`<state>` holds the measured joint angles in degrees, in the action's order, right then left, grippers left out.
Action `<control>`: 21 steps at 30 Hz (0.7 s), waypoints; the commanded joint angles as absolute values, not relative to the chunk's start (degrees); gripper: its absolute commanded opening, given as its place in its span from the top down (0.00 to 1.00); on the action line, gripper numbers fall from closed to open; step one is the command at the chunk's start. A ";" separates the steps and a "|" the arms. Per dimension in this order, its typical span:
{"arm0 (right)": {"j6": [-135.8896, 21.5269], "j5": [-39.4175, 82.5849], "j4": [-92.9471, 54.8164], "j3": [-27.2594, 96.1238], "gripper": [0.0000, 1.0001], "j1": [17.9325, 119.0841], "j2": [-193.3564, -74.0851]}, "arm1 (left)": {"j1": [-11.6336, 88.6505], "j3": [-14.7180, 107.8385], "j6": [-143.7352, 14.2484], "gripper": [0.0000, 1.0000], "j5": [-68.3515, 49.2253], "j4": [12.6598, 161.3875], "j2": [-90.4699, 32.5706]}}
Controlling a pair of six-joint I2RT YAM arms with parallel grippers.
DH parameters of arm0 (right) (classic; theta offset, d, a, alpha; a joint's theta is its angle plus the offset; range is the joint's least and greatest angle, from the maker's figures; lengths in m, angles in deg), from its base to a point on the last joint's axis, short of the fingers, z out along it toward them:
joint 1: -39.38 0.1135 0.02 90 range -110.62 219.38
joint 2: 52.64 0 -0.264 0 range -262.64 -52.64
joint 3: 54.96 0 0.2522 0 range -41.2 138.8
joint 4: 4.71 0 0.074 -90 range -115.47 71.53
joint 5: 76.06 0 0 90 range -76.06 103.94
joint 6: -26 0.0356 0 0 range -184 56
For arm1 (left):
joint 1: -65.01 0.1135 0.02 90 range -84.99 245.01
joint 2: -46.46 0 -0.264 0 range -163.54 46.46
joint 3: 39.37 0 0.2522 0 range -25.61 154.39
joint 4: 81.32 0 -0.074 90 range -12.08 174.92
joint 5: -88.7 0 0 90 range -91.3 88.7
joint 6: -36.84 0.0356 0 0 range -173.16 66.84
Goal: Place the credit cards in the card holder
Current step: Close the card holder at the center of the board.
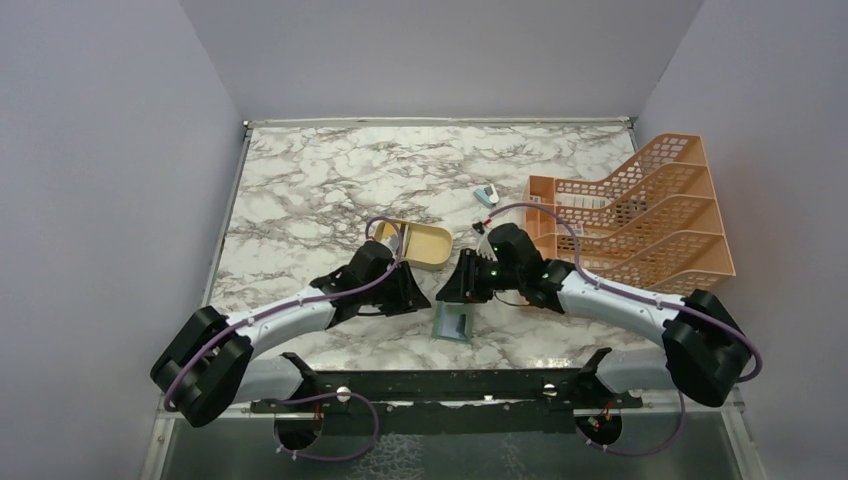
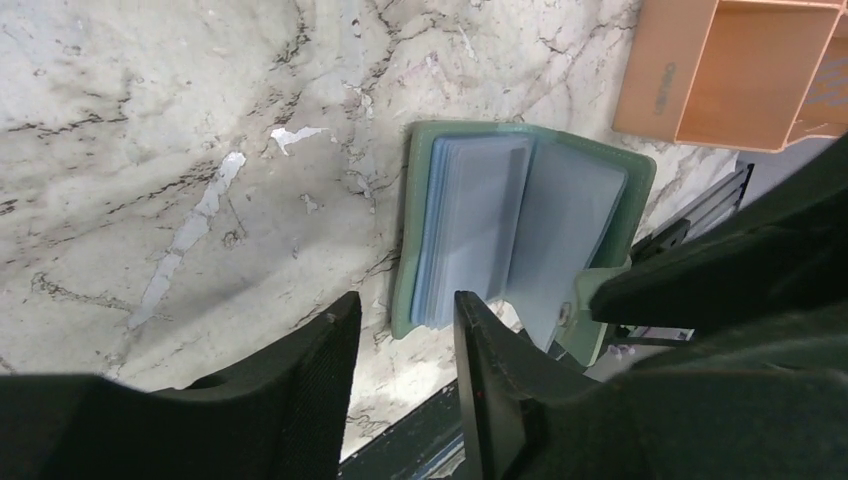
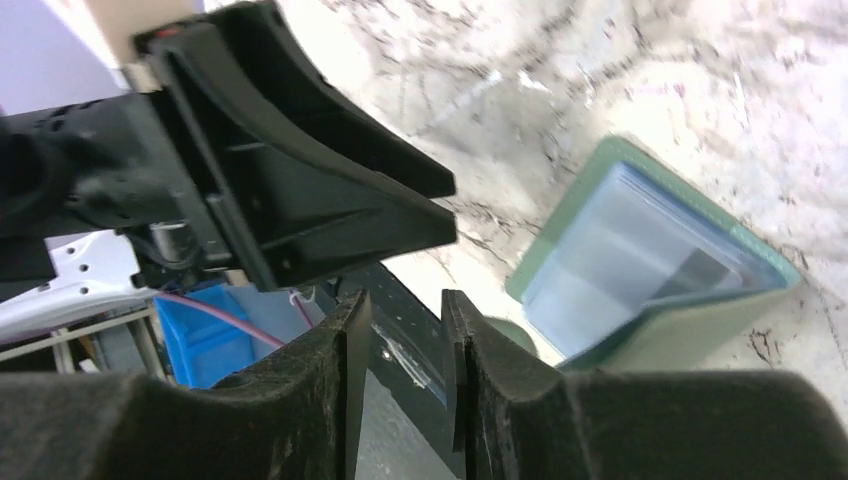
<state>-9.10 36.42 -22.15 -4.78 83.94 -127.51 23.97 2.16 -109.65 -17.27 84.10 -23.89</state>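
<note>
Left claw (image 2: 403, 312): partly open, empty. Right claw (image 3: 405, 305): narrowly parted, empty. Card holder (image 2: 520, 235): lying open at 6 o'clock of the marble surface (image 2: 150, 150), just beside both claws. Credit cards: none discernible. Step, judged: between cards; next, handle the card holder.

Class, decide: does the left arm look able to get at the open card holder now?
Probably yes: the left claw hangs open right at the edge of the card holder with nothing between them; the right claw crowds only the opposite side.
</note>
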 commanded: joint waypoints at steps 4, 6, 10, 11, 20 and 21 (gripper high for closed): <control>-16.16 30.42 -35.40 -0.25 0.70 84.19 -121.91 | 24.23 4.31 -107.65 0.56 -18.33 85.00 -23.72; -16.48 28.06 -39.25 -0.50 0.71 84.20 -120.02 | 24.19 4.16 -107.99 0.53 -20.23 86.32 -25.43; -15.80 22.04 -46.46 -1.91 0.67 84.18 -114.93 | 24.16 3.46 -109.51 0.52 -23.10 90.72 -28.40; -15.49 20.70 -48.31 -1.99 0.65 84.18 -113.44 | 24.14 3.28 -109.96 0.52 -23.57 91.60 -29.09; -15.44 23.21 -45.58 -5.37 0.37 84.20 -108.54 | 23.41 1.76 -114.16 0.48 -26.79 99.93 -36.13; -15.66 23.10 -46.31 -4.92 0.36 84.21 -109.57 | 23.16 2.14 -114.28 0.48 -26.74 99.95 -36.99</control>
<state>-14.81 23.79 -45.41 -5.08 83.94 -106.86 23.97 2.42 -112.01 -23.76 94.92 -33.90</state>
